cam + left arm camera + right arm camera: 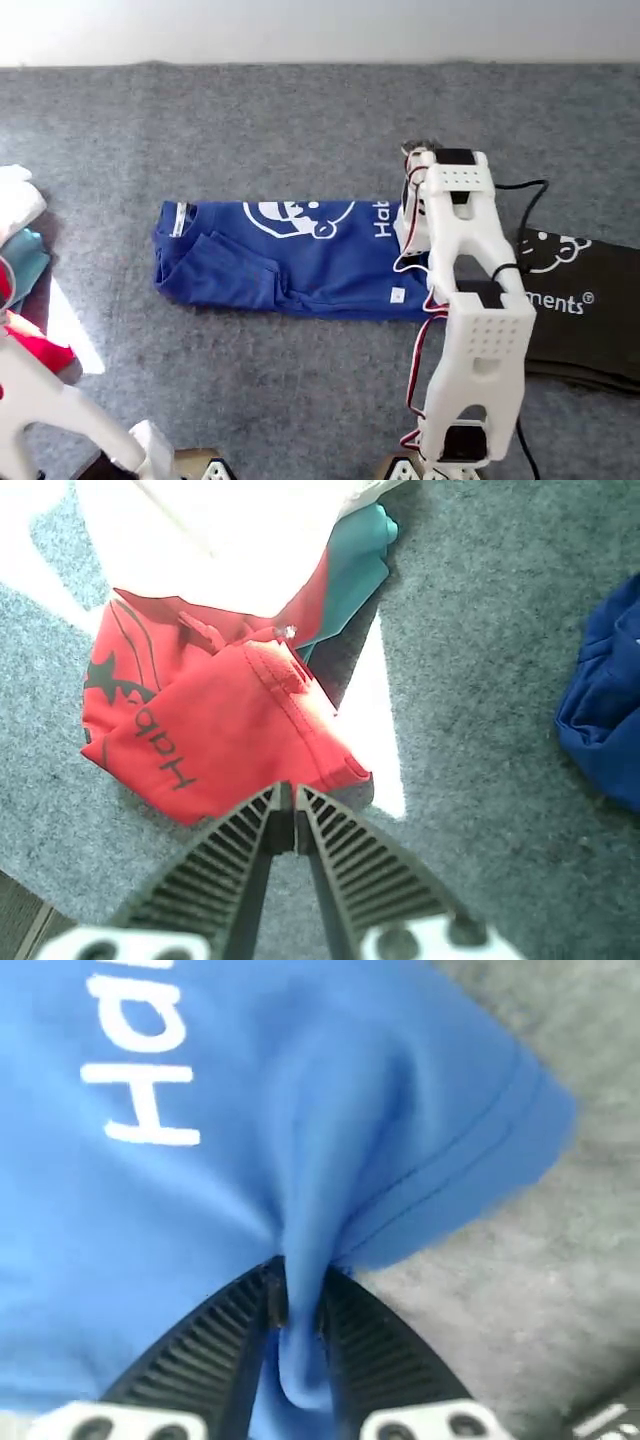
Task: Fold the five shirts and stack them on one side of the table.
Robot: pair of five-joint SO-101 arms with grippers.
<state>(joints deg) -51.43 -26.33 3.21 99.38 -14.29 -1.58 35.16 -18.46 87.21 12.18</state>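
A blue shirt [290, 258] with white print lies half-folded across the middle of the grey table. My right gripper [298, 1305] is shut on a pinched ridge of the blue shirt [200, 1160] near its hem corner; in the high view the right arm [460, 260] stands over the shirt's right end. A red shirt [210, 720] with dark print lies crumpled at the table's left edge, partly under a white shirt [220, 540] and over a teal one [355, 565]. My left gripper [296, 820] hovers shut above the red shirt's edge, holding nothing.
A dark olive shirt [585, 310] with white print lies folded at the right edge, beside the right arm's base. The pile of shirts [20, 270] sits at the far left. A cable [525, 200] loops off the right arm. Bare grey table [300, 120] stretches behind the blue shirt.
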